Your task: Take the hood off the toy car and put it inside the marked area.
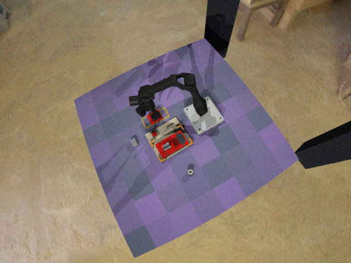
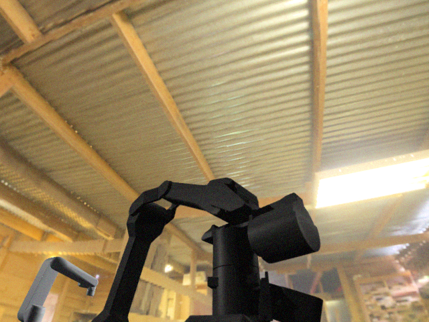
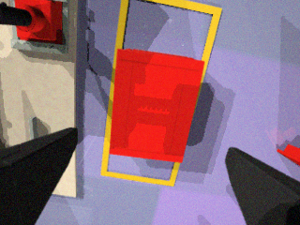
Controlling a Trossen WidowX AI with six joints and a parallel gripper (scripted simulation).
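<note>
The red hood point(image 1: 151, 116) point(image 3: 155, 94) lies in the yellow outlined area point(image 1: 143, 123) point(image 3: 138, 180). In the wrist view it spans the outline's width and covers parts of both long lines; both ends of the outline show bare. My gripper point(image 3: 153, 144) is open and empty above it, its black fingers standing apart on either side with gaps to the hood's edges. In the top view the black gripper hides part of the hood. The red toy car point(image 1: 172, 151) is beside the area, on a beige base point(image 1: 173, 121) point(image 3: 66, 178). The exterior view shows neither hood nor car.
A small red block point(image 1: 154, 133) point(image 3: 52, 21) with a black rod is on the beige base. A grey block point(image 1: 134, 142) and a small round white piece point(image 1: 190, 171) are on the table. The arm's pale base plate point(image 1: 212, 120) is close to the car. Something red point(image 3: 292, 155) shows at the wrist view's right edge.
</note>
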